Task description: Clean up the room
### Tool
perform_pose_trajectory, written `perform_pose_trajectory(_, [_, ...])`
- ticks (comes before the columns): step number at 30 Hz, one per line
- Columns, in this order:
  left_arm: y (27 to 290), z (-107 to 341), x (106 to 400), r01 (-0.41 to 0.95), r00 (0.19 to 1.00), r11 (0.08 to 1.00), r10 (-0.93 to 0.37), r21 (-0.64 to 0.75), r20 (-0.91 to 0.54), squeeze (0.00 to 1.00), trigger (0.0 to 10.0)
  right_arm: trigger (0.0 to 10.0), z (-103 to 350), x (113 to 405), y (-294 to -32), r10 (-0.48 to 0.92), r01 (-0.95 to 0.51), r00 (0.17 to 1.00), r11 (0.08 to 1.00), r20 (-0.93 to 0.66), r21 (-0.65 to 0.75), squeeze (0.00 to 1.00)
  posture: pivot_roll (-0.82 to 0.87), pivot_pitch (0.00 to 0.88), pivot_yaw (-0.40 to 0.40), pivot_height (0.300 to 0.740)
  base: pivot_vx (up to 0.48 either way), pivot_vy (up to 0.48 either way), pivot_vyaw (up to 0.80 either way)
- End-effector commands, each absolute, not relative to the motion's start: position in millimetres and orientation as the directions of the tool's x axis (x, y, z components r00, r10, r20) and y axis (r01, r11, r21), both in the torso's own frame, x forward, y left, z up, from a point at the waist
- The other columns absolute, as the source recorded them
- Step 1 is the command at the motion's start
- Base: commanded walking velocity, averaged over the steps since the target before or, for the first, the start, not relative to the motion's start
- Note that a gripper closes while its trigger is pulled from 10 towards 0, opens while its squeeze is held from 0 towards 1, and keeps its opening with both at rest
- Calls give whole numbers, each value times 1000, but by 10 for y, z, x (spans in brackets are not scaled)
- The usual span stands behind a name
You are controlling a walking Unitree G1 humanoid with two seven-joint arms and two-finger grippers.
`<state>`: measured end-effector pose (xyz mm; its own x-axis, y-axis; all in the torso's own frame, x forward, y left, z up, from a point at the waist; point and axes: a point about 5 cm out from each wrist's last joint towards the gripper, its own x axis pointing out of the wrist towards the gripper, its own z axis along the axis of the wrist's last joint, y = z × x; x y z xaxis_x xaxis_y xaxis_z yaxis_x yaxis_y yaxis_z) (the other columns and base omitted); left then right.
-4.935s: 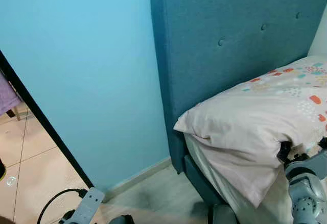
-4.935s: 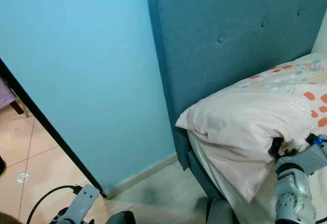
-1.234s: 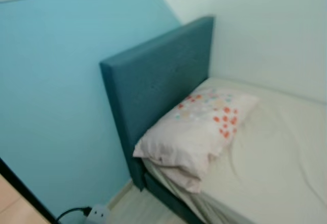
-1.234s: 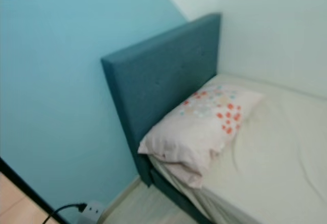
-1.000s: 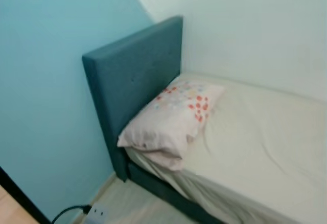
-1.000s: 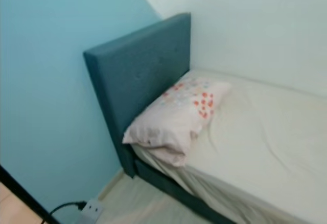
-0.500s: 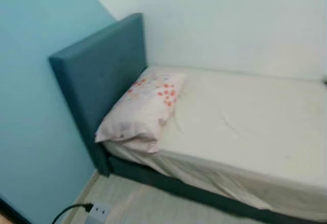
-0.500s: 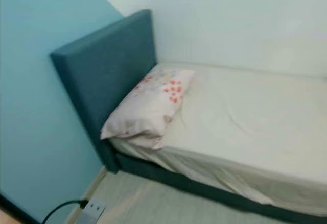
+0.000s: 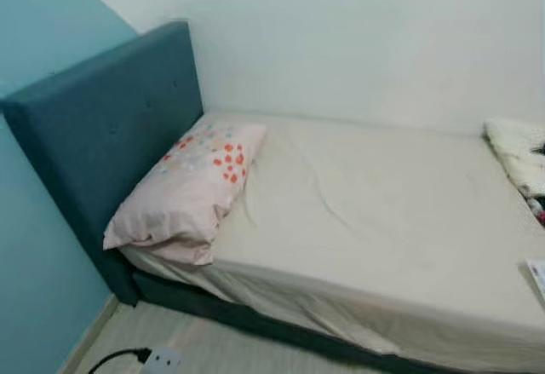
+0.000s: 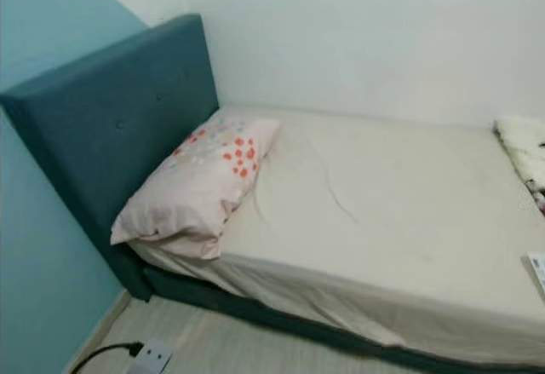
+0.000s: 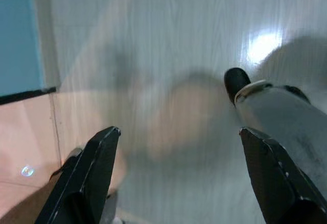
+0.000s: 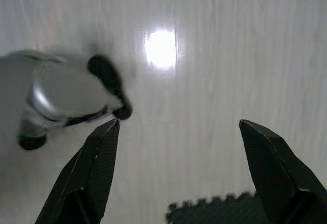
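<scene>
A spotted pillow (image 9: 189, 188) is lying at the head of the bed (image 9: 392, 221), against the teal headboard (image 9: 102, 127). A crumpled blanket (image 9: 515, 148) is sitting at the bed's far end. The wrist views are showing the left hand (image 11: 179, 175) and right hand (image 12: 179, 170) hanging over the pale floor (image 12: 214, 81), fingers spread and holding nothing.

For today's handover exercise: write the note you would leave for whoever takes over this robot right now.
Left gripper: open, empty, hanging over the floor.
Right gripper: open, empty, also over the floor.
Pillow lies at the head of the bed, against the headboard.
A cream bundle and small items sit at the bed's far right edge.
Part of the robot's left arm, with its cable, in view.
Done: pillow placed.
Left: the right-edge clutter, probably.
</scene>
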<state>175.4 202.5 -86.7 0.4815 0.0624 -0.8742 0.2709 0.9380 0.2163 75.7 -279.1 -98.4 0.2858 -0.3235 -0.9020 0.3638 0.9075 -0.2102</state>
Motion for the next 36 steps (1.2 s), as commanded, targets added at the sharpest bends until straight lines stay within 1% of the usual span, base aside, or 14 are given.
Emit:
perform_pose_trajectory(1, [2030, -888, 1707, 271, 465, 940, 61, 208, -883, 0, 10000, 10000, -980, 773, -2791, -323, 355, 298, 911, -898, -210, 0, -88, 0, 55, 726, 0, -480, 0])
perform_pose_trajectory(4, [2027, -887, 1710, 275, 464, 939, 59, 207, -884, 0, 10000, 10000, -959, 838, -2802, -320, 353, 335, 915, -886, -197, 0, -89, 0, 56, 726, 0, -480, 0])
perform_pose_trajectory(8, [2026, -887, 1711, 277, 464, 938, 59, 208, -884, 0, 10000, 10000, -951, 858, -2809, -321, 353, 346, 915, -882, -195, 0, -89, 0, 56, 726, 0, -480, 0])
perform_pose_trajectory(15, [2019, -888, 1712, 286, 462, 935, 56, 208, -885, 0, 10000, 10000, -910, 981, -2840, -319, 370, 379, 913, -869, -174, 0, -93, 0, 57, 726, 0, -480, 0])
perform_pose_trajectory(21, [2018, -888, 1711, 295, 460, 933, 53, 209, -886, 0, 10000, 10000, -888, 1188, -2747, -309, 377, 416, 914, -856, -147, 0, -98, 0, 61, 726, 0, -480, 0])
perform_pose_trajectory(36, [2023, -886, 1714, 298, 460, 932, 51, 208, -887, 0, 10000, 10000, -849, 1351, -2715, -310, 392, 437, 911, -845, -132, 0, -99, 0, 62, 726, 0, -480, 0])
